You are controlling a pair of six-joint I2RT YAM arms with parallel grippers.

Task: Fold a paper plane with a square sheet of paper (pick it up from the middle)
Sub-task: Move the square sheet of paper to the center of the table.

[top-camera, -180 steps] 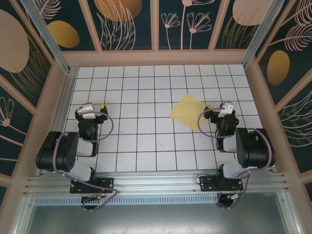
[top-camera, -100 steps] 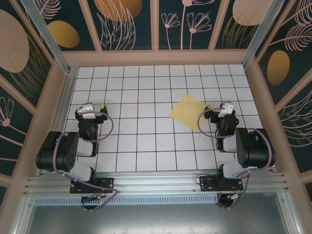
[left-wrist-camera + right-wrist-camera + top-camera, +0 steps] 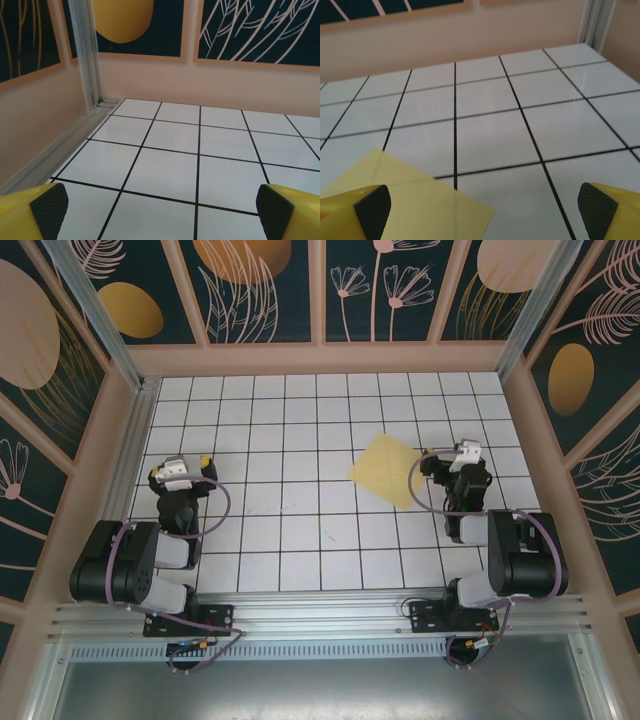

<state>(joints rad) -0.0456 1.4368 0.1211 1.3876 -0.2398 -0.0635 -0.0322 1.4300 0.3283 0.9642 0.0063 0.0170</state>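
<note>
The square sheet of paper, pale yellow, lies flat and unfolded on the white tiled floor, turned like a diamond, right of centre. Its corner reaches between my right fingers from the lower left in the right wrist view. My right gripper hovers just right of the sheet's right corner, open, nothing between its pads. My left gripper is far from the sheet on the left side, open over bare tiles. The paper plane is out of view.
Pinkish walls and an aluminium post ring the tiled floor. The left wall runs close beside my left gripper. Both arm bases sit on the metal rail at the near edge.
Both arms have shifted slightly. The right gripper has moved a little farther from its base, along the sheet's right corner. The left arm has swung a little to the left. The sheet has not moved.
</note>
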